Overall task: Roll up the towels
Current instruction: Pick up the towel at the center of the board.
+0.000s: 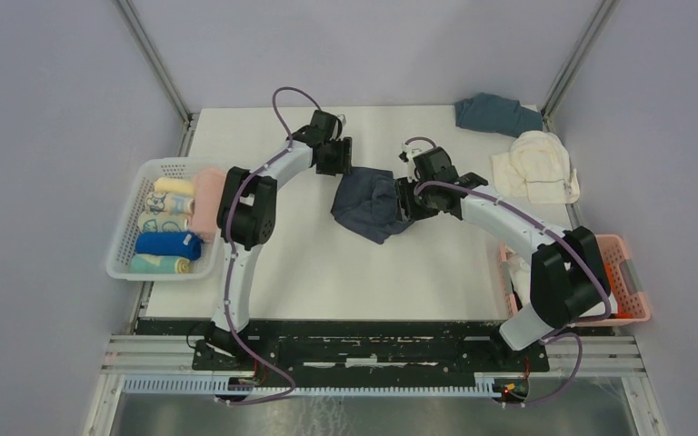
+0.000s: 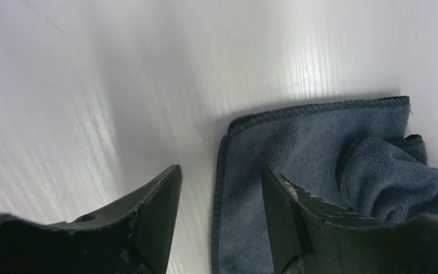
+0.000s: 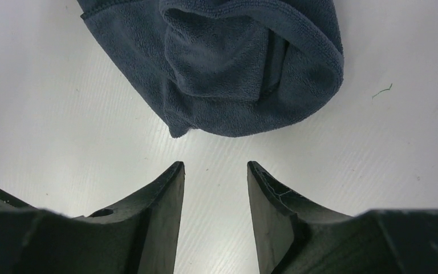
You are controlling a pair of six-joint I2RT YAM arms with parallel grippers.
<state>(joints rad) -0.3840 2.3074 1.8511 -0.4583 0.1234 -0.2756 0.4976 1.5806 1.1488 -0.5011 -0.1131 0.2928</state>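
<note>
1. Bench [image 1: 354,272]: white surface carrying both arms' work area and all the cloth.
2. Right arm [image 1: 509,218]: reaches forward and inward from its base, wrist bent towards the centre. The right fingers [image 3: 154,217] stand apart over bare bench, just short of the towel's rounded fold, gripping nothing.
3. Left arm [image 1: 236,213]: elbow raised beside the white basket, forearm angled towards the centre, wrist turned down at the towel's far left corner. The left fingers [image 2: 154,217] are apart with nothing clamped. One is over the cloth and one over the bench, and the hemmed edge lies under the gap.
4. White basket [image 1: 118,259]: at the left edge, holding rolled towels [image 1: 168,243] side by side.
5. Pink basket [image 1: 623,250]: at the right edge, partly hidden by the right arm.
6. Dark navy towel [image 1: 370,204]: crumpled at mid-bench, between the two sets of fingers.
7. Cream towel [image 1: 536,168]: bunched at far right.
8. Slate blue towel [image 1: 495,113]: crumpled in the far right corner.
</note>
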